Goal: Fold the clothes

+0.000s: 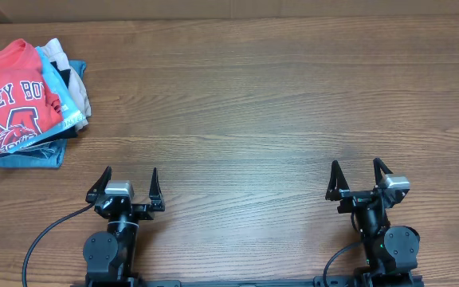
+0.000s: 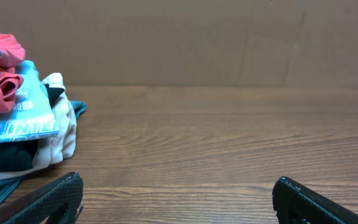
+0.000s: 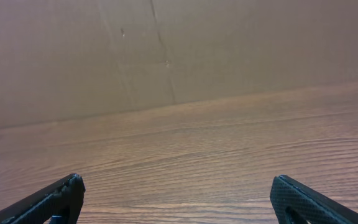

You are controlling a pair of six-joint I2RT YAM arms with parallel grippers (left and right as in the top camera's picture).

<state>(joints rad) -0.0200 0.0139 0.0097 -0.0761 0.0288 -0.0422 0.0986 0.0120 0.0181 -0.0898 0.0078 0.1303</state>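
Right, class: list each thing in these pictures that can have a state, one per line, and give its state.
coral-red T-shirt: atop the pile, print up, rumpled.
light blue T-shirt: beneath it, edge showing.
denim-blue garment: low in the pile, mostly covered.
left gripper: open, empty.
right gripper: open, empty.

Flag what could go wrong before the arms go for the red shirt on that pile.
1. The red T-shirt tops a pile; a deep pinch by the left claw might also catch the light blue shirt underneath.
2. The pile sits far left, well away from the right claw, so a one-armed drag could topple it.
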